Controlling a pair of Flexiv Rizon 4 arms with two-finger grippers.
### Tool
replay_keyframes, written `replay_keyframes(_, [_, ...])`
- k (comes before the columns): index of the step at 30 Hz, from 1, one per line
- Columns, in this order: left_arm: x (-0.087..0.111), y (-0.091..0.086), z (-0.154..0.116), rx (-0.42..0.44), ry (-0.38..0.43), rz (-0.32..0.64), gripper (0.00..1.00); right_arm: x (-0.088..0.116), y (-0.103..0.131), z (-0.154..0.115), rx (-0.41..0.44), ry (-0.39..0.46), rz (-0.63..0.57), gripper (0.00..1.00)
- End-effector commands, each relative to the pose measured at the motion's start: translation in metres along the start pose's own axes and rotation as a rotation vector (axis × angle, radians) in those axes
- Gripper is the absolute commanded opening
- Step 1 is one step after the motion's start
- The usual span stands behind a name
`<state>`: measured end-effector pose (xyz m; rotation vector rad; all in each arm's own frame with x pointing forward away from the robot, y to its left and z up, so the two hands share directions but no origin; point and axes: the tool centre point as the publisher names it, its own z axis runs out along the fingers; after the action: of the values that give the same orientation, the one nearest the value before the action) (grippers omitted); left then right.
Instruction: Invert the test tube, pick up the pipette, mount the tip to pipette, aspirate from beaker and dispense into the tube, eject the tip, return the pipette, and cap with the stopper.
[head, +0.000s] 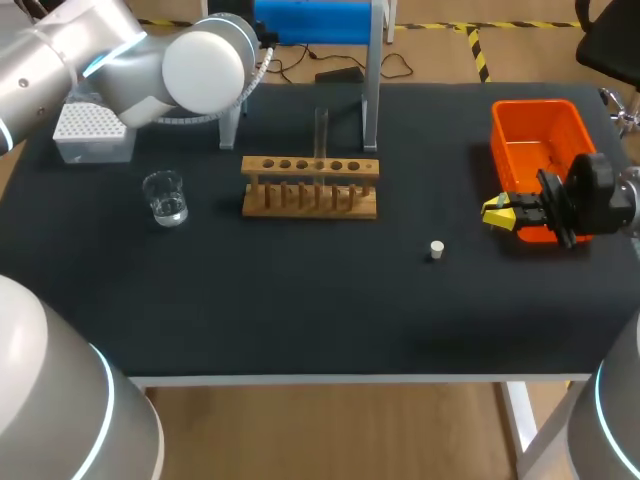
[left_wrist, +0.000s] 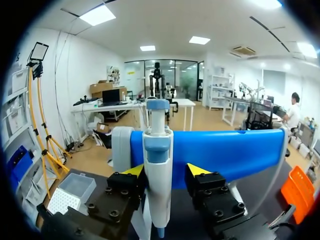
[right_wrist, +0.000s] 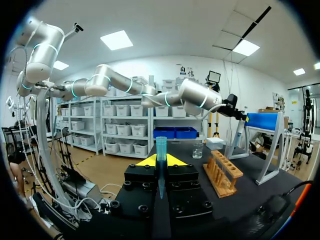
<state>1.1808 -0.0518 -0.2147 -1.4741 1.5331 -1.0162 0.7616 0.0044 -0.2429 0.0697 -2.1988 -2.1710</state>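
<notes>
The pipette (left_wrist: 157, 170), hung on the blue stand (left_wrist: 225, 150), is flanked by the spread fingers of the left gripper (left_wrist: 166, 171), a gap being left on one side. Closed off-centre, it could be tilted or knocked loose. The blue tip (right_wrist: 161, 145) is pinched in the right gripper (right_wrist: 160, 160) beside the orange bin (head: 530, 115) and could be seated askew. On the black table (head: 300, 310) are set the wooden rack (head: 310, 187) with the test tube (head: 321, 130), the beaker (head: 165, 197) and the stopper (head: 436, 249).
</notes>
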Motion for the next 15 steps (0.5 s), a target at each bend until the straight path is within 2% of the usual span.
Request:
replay_keyframes(1, [0.0007,-0.0001,0.0039,-0.001,0.001,-0.003,0.34,0.0006,-0.0004,-0.0002,0.000,-0.001,-0.001,0.00])
replay_keyframes(2, [0.0006,-0.0001,0.0038,-0.002,0.001,-0.003,0.27,0.0006,-0.0004,-0.0002,0.000,-0.001,-0.001,0.00])
replay_keyframes(4, [0.0005,0.0002,0.0037,-0.003,0.000,-0.004,0.03,0.0006,-0.0004,-0.0002,0.000,-0.001,-0.001,0.00])
replay_keyframes(5, [0.0004,0.0004,0.0036,-0.003,0.000,-0.005,0.00,0.0006,-0.0004,-0.0002,0.000,-0.001,-0.001,0.00])
replay_keyframes(15, [0.0006,-0.0013,0.0003,0.000,-0.004,-0.010,0.00,0.0006,-0.0004,-0.0002,0.000,-0.001,-0.001,0.00])
